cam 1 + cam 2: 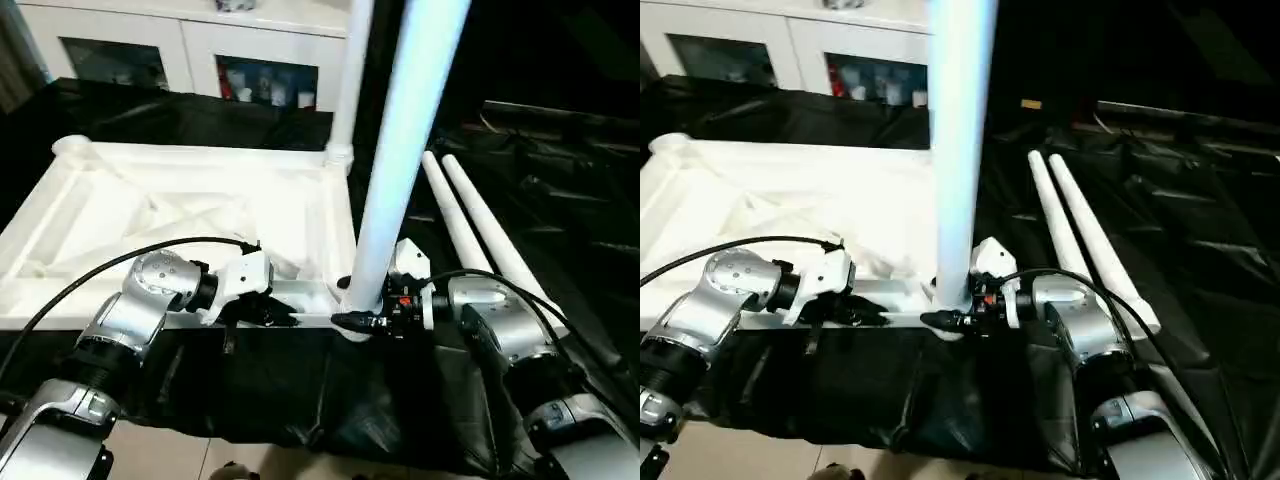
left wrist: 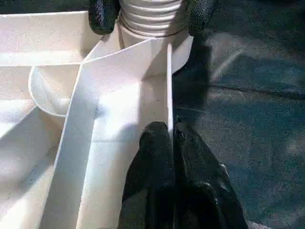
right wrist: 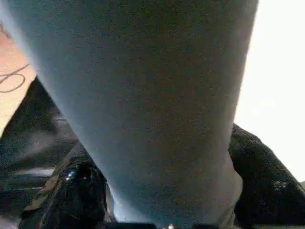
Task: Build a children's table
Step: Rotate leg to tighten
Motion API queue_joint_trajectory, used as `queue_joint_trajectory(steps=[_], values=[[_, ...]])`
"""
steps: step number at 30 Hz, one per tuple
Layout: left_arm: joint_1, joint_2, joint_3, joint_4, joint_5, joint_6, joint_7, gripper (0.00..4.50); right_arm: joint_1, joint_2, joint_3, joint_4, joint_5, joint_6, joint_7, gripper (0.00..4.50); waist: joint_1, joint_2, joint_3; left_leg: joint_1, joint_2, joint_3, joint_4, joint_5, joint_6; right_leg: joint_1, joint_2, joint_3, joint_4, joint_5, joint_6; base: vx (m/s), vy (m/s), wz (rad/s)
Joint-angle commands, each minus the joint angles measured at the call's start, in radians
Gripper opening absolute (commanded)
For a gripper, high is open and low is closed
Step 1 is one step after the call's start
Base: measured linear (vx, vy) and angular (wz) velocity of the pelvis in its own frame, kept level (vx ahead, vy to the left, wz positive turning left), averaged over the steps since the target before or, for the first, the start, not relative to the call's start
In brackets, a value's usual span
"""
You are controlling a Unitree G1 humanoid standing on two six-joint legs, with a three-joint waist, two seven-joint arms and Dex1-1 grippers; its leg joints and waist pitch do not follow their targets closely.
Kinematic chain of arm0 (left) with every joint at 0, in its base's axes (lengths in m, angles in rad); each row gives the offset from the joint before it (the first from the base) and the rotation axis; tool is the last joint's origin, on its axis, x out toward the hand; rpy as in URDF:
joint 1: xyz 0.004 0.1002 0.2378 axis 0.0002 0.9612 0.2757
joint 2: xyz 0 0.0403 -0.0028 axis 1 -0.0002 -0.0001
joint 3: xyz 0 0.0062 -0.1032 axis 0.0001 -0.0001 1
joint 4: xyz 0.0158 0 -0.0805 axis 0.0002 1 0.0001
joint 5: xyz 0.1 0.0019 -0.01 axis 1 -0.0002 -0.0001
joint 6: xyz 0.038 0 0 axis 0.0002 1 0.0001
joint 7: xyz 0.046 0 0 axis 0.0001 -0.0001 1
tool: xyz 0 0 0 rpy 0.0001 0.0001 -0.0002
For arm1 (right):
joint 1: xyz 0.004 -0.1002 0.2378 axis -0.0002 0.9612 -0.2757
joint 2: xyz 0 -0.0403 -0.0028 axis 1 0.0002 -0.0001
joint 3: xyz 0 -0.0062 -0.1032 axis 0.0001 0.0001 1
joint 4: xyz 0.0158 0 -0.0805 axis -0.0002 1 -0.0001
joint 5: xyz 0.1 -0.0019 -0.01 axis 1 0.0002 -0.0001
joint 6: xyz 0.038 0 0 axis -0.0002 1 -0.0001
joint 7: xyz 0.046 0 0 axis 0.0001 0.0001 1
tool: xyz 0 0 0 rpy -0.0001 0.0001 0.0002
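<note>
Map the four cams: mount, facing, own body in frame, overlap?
Left eye: head, forward and down at the upturned tabletop, two loose legs; both silver forearms show.
Right eye: same head, a little to the side; same scene, standing leg in the near corner socket.
Left wrist: along the left end effector, shut on the tabletop's rim.
Right wrist: close against that leg, right end effector straddling its base.
Shared: both wrist views catch the leg's base, as do both eyes.
</note>
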State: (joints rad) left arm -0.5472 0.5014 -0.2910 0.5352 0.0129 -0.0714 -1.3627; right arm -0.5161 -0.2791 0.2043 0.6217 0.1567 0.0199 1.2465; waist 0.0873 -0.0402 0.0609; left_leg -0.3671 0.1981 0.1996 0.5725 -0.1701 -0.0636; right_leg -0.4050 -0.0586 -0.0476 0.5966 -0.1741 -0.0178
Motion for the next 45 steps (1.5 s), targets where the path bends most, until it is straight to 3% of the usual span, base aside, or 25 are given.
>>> queue_joint_trajectory(steps=[1, 6, 7, 9, 10, 11, 14, 16, 17, 20, 25, 29, 30, 33, 37, 41, 45], values=[[0.012, -0.015, -0.022, 0.011, -0.009, -0.005, -0.001, 0.0, 0.022, 0.017, 0.005, -0.032, 0.011, 0.038, -0.009, 2.88, 0.001, 0.009, -0.07, 0.02, 0.044, -0.013, -0.058, -0.201, 0.026, 0.046, -0.077, 0.043, -0.054, -0.166, -0.235, 0.0, 0.0, 0.0], [0.007, -0.04, -0.008, 0.031, -0.005, 0.01, 0.044, 0.0, 0.041, 0.056, -0.015, -0.022, 0.012, 0.054, -0.084, 2.85, 0.0, 0.01, -0.067, 0.022, 0.043, -0.015, -0.062, -0.236, 0.007, 0.041, -0.08, 0.043, -0.062, -0.241, -0.215, 0.0, 0.0, 0.0], [-0.004, -0.064, -0.001, 0.045, 0.009, 0.021, 0.098, 0.0, 0.049, 0.083, -0.034, -0.001, 0.001, 0.04, -0.17, 2.84, -0.001, 0.006, -0.066, 0.022, 0.043, -0.016, -0.063, -0.245, 0.004, 0.041, -0.08, 0.043, -0.064, -0.262, -0.21, 0.0, 0.0, 0.0], [-0.028, -0.121, 0.018, 0.072, 0.023, 0.056, 0.212, 0.0, 0.049, 0.148, -0.075, 0.072, -0.022, 0.016, -0.369, 2.84, -0.008, 0.006, -0.06, 0.027, 0.039, -0.019, -0.064, -0.284, -0.019, 0.032, -0.085, 0.047, -0.075, -0.359, -0.187, 0.0, 0.0, 0.0], [-0.033, -0.136, 0.023, 0.076, 0.024, 0.068, 0.237, 0.0, 0.046, 0.165, -0.084, 0.092, -0.025, 0.012, -0.413, 2.84, -0.013, 0.005, -0.055, 0.031, 0.038, -0.025, -0.066, -0.325, -0.036, 0.03, -0.089, 0.045, -0.085, -0.46, -0.163, -0.057, -0.004, -0.07], [-0.036, -0.151, 0.024, 0.076, 0.03, 0.078, 0.267, 0.0, 0.043, 0.186, -0.097, 0.112, -0.027, 0.004, -0.461, 2.83, -0.017, 0.006, -0.054, 0.031, 0.036, -0.03, -0.068, -0.346, -0.04, 0.031, -0.091, 0.043, -0.093, -0.536, -0.134, 0.0, 0.0, 0.0], [-0.041, -0.175, 0.021, 0.079, 0.049, 0.083, 0.32, 0.0, 0.027, 0.226, -0.125, 0.158, -0.032, -0.003, -0.571, 2.82, -0.027, 0.005, -0.053, 0.04, 0.033, -0.036, -0.065, -0.392, -0.027, 0.021, -0.092, 0.04, -0.11, -0.637, -0.09, 0.0, 0.0, 0.0], [-0.046, -0.203, 0.025, 0.078, 0.059, 0.097, 0.377, 0.0, 0.003, 0.259, -0.147, 0.213, -0.038, -0.028, -0.686, 2.82, -0.039, 0.01, -0.052, 0.037, 0.034, -0.039, -0.068, -0.407, -0.035, 0.019, -0.089, 0.038, -0.109, -0.634, -0.094, 0.0, 0.0, 0.0], [-0.052, -0.252, 0.034, 0.072, 0.07, 0.122, 0.461, 0.0, -0.036, 0.309, -0.183, 0.29, -0.038, -0.058, -0.828, 2.82, -0.041, 0.011, -0.053, 0.038, 0.034, -0.042, -0.071, -0.411, -0.04, 0.022, -0.089, 0.033, -0.11, -0.632, -0.091, 0.0, 0.0, 0.0], [-0.057, -0.294, 0.043, 0.066, 0.08, 0.147, 0.525, 0.0, -0.065, 0.346, -0.212, 0.341, -0.033, -0.084, -0.903, 2.81, -0.047, 0.008, -0.052, 0.041, 0.029, -0.042, -0.069, -0.437, -0.032, 0.016, -0.088, 0.032, -0.114, -0.623, -0.092, 0.0, 0.0, 0.0], [-0.055, -0.315, 0.03, 0.057, 0.104, 0.146, 0.559, 0.0, -0.09, 0.369, -0.225, 0.371, -0.032, -0.106, -0.932, 2.81, -0.049, -0.001, -0.054, 0.033, 0.027, -0.041, -0.071, -0.432, 0.0, 0.018, -0.089, 0.03, -0.113, -0.608, -0.086, 0.0, 0.0, 0.0], [-0.052, -0.314, 0.023, 0.053, 0.111, 0.143, 0.562, 0.0, -0.099, 0.376, -0.225, 0.385, -0.029, -0.121, -0.918, 2.81, -0.05, 0.004, -0.056, 0.032, 0.029, -0.04, -0.074, -0.433, 0.006, 0.017, -0.091, 0.033, -0.111, -0.569, -0.099, 0.0, 0.0, 0.0], [-0.046, -0.305, 0.02, 0.048, 0.117, 0.134, 0.554, 0.0, -0.109, 0.377, -0.217, 0.402, -0.039, -0.136, -0.901, 2.81, -0.05, 0.003, -0.056, 0.03, 0.028, -0.039, -0.074, -0.43, 0.008, 0.017, -0.092, 0.033, -0.11, -0.56, -0.104, 0.0, 0.0, 0.0], [-0.038, -0.292, 0.023, 0.042, 0.115, 0.118, 0.535, 0.0, -0.115, 0.371, -0.205, 0.409, -0.05, -0.162, -0.866, 3.51, -0.052, 0.004, -0.054, 0.03, 0.029, -0.04, -0.074, -0.438, 0.009, 0.016, -0.093, 0.033, -0.112, -0.572, -0.104, 0.0, 0.0, 0.0], [-0.031, -0.272, 0.026, 0.043, 0.104, 0.094, 0.498, 0.0, -0.127, 0.347, -0.204, 0.402, -0.046, -0.19, -0.805, 3.85, -0.053, 0.003, -0.058, 0.024, 0.029, -0.04, -0.074, -0.418, 0.016, 0.021, -0.095, 0.034, -0.111, -0.567, -0.104, 0.0, 0.0, 0.0], [-0.02, -0.245, 0.025, 0.039, 0.087, 0.069, 0.436, 0.0, -0.132, 0.311, -0.193, 0.382, -0.041, -0.205, -0.705, 4.05, -0.05, 0.004, -0.06, 0.023, 0.03, -0.036, -0.073, -0.388, 0.027, 0.024, -0.094, 0.036, -0.106, -0.519, -0.128, 0.0, 0.0, 0.0], [0.009, -0.165, 0.024, 0.011, 0.017, 0.039, 0.229, 0.0, -0.088, 0.176, -0.112, 0.259, -0.026, -0.193, -0.353, 4.05, -0.044, 0.008, -0.063, 0.019, 0.035, -0.03, -0.072, -0.353, 0.05, 0.031, -0.09, 0.038, -0.096, -0.41, -0.164, 0.0, 0.0, 0.0]])
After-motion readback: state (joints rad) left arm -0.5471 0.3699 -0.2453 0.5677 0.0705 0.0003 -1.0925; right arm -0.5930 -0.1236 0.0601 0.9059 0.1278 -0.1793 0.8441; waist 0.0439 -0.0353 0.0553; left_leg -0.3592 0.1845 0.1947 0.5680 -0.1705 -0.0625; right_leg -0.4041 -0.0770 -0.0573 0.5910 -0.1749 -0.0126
